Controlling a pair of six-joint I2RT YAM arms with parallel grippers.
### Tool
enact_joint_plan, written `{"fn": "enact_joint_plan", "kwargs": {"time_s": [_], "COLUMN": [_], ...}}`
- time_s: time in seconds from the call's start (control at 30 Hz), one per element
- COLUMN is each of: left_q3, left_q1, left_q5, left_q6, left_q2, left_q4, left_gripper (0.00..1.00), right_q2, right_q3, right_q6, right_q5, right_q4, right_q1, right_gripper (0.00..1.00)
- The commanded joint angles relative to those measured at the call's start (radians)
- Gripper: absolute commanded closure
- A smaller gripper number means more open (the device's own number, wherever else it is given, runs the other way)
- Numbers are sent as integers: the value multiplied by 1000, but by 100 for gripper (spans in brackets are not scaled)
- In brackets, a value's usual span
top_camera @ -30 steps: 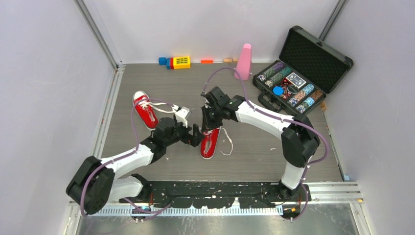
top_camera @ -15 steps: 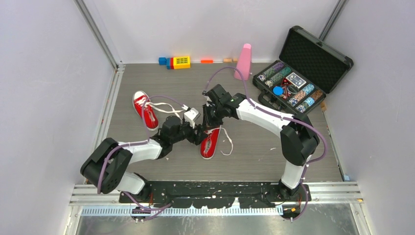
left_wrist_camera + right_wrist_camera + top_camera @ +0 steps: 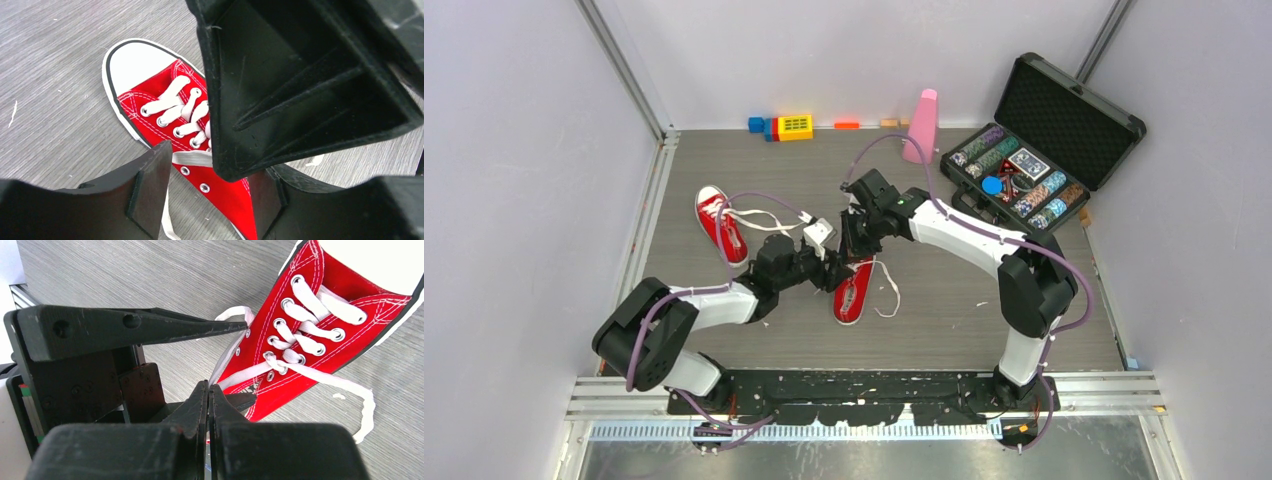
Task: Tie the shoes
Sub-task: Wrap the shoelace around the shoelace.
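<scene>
Grey worktop [image 3: 984, 330]: red shoe [image 3: 852, 295] just at 4 o'clock of left claw [image 3: 831, 274], fingers spread; right claw [image 3: 854, 250], at shoe's 12 o'clock, pinches white lace [image 3: 245, 374].

One shoe [image 3: 160, 100] sits below the left gripper [image 3: 192, 162] fingers, its lace [image 3: 240, 375] running into the right gripper [image 3: 208, 387] tips. Other shoe [image 3: 721, 222] lies well off to their left.

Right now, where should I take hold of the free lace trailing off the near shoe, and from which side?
Take the free lace at its outer bend, flat on the table beside the near shoe, clear of the eyelets. Probably come straight down, straddling its width; the right hand is shut on the other lace.
</scene>
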Motion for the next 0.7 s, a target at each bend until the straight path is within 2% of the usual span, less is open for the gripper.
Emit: {"fn": "enact_joint_plan", "kwargs": {"time_s": [0.0,0.13,0.27,0.43,0.5,0.57,0.67], "left_q3": [1,-1,18,29,33,39,44], "left_q1": [-5,-5,-4,-4,-5,-4,-5], "left_q5": [4,2,-4,3,9,13,19], "left_q6": [2,4,-1,5,6,7,5], "left_q2": [-26,-22,-19,-21,-14,-8,-5], "left_q4": [99,111,77,35,34,30,30], "left_gripper": [44,56,81,92,96,98,98], "right_q2": [1,-1,-12,-23,-25,-30,-32], "right_q3": [52,53,54,62,60,56,54], "right_q6": [3,4,-1,-19,-21,-20,-19], "right_q5": [-17,-19,2,59,64,66,62], "right_q4": [-2,-4,-9,-34,-39,-39,-39], "right_q1": [-5,-6,-9,-8,-9,-8,-10], "right_gripper": [100,100,96,80,76,77,83]}}
